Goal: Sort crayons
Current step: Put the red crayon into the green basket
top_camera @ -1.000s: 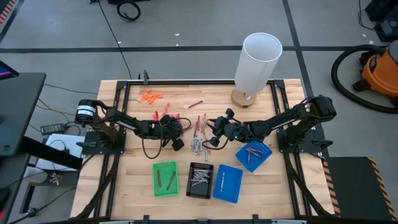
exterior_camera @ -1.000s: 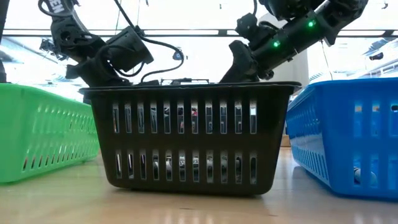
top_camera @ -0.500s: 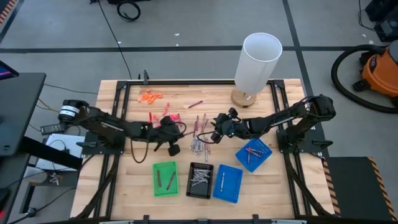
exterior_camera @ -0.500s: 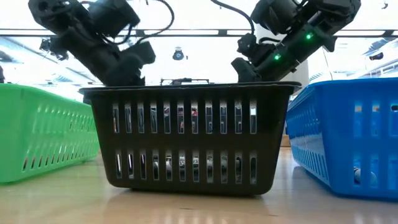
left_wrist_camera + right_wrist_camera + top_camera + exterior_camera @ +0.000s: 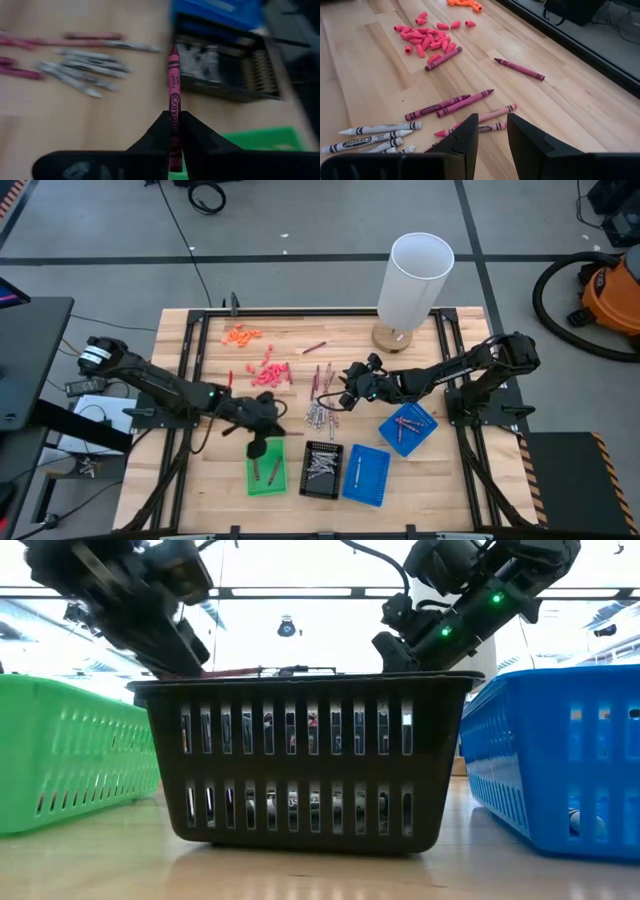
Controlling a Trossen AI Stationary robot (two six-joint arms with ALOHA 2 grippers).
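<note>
My left gripper (image 5: 258,446) hangs over the far end of the green tray (image 5: 266,470), shut on a dark red crayon (image 5: 173,85). Loose crayons lie on the table's middle: dark red ones (image 5: 451,105) and grey ones (image 5: 377,131), with the heap (image 5: 319,398) just left of my right gripper (image 5: 345,394). That gripper (image 5: 492,140) stands open above the dark red crayons with nothing between its fingers. One more dark red crayon (image 5: 313,347) lies alone, farther back. My left gripper pinches the crayon's rear half (image 5: 173,111) between its two fingers. The crayon lies along the fingers, its pointed tip (image 5: 173,49) sticking out ahead of them. The fingers slant downward. The crayon is lifted clear of table and trays.
A black tray (image 5: 322,470) and a blue tray (image 5: 366,475) stand beside the green one along the near edge; a second blue tray (image 5: 408,428) sits at the right. Coral-pink bits (image 5: 268,373) and orange bits (image 5: 241,334) lie far left. A white cylinder (image 5: 412,280) stands at the back.
My left gripper has carried the dark red crayon from beside the crayon heap toward the table's near edge and a little left, rising, and now hangs over the green tray. My right gripper has shifted slightly, sinking and turning a little.
</note>
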